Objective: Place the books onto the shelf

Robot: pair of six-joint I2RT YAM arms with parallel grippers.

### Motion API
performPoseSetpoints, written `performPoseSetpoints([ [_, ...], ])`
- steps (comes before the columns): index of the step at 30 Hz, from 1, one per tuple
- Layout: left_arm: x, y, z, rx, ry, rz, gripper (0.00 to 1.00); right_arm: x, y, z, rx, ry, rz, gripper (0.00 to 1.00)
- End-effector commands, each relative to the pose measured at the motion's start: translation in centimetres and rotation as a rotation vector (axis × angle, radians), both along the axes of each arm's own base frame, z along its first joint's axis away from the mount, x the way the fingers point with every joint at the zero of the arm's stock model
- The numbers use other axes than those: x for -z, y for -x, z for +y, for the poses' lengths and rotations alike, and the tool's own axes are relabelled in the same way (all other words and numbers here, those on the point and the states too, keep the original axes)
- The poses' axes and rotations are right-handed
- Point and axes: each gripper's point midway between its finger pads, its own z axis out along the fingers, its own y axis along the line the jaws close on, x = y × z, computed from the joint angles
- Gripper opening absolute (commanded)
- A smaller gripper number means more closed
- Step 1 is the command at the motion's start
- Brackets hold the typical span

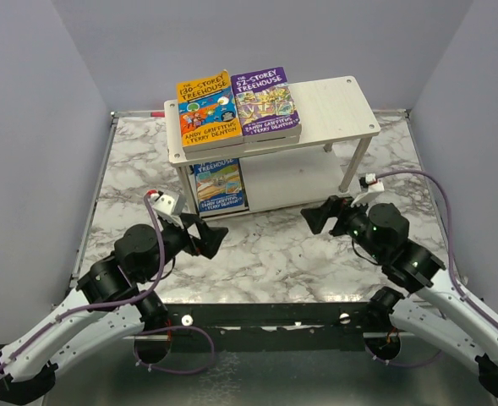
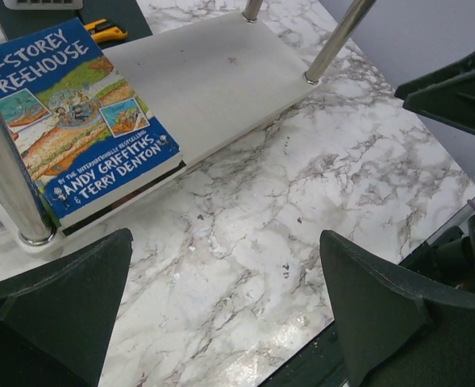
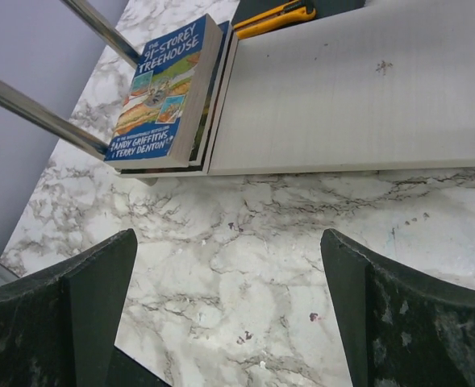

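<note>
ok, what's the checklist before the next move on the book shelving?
1. Left gripper open and empty: ok.
2. Right gripper open and empty: ok.
3. Orange book and purple book flat on the shelf top: ok.
4. Blue book flat on the lower board: ok.
5. Every book shelved: ok.

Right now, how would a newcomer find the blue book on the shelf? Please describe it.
Start at the pale wood-grain two-tier shelf at the back of the marble table. Look at its lower board, left end: the blue-covered Treehouse paperback lies face up there. Its neighbours, the orange paperback and the purple paperback, lie on the top board instead.
</note>
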Motion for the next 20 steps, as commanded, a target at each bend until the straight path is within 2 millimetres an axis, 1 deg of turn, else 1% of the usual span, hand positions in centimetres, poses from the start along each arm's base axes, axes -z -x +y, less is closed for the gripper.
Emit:
performPoseSetpoints([
  [1,-3.5,-0.7,-0.3,-0.011,0.045,-0.079,0.99,-0.3,1.6,-2.4,0.02,0.063,-0.017,1.0],
  [6,-4.4,-1.1,-0.9,-0.008,0.071,-0.085,0.99,-2.0,2.8,-4.1,0.042,0.044,-0.063,1.0],
  [10,-4.7,-1.2,-1.4,-0.007,0.099,-0.074,0.99,-2.4,3.1,-4.8,0.058,0.046,-0.069,1.0],
  [14,-4.9,-1.3,-1.7,-0.008,0.122,-0.068,0.99,-2.4,3.2,-4.7,0.05,0.044,-0.055,1.0],
  [17,-4.9,-1.1,-2.2,0.024,0.115,-0.068,0.99,-2.2,3.2,-4.3,0.041,0.041,-0.045,1.0],
  [20,-4.8,-1.4,-1.7,-0.018,0.144,-0.067,0.99,-1.9,3.0,-3.9,0.033,0.041,-0.033,1.0],
])
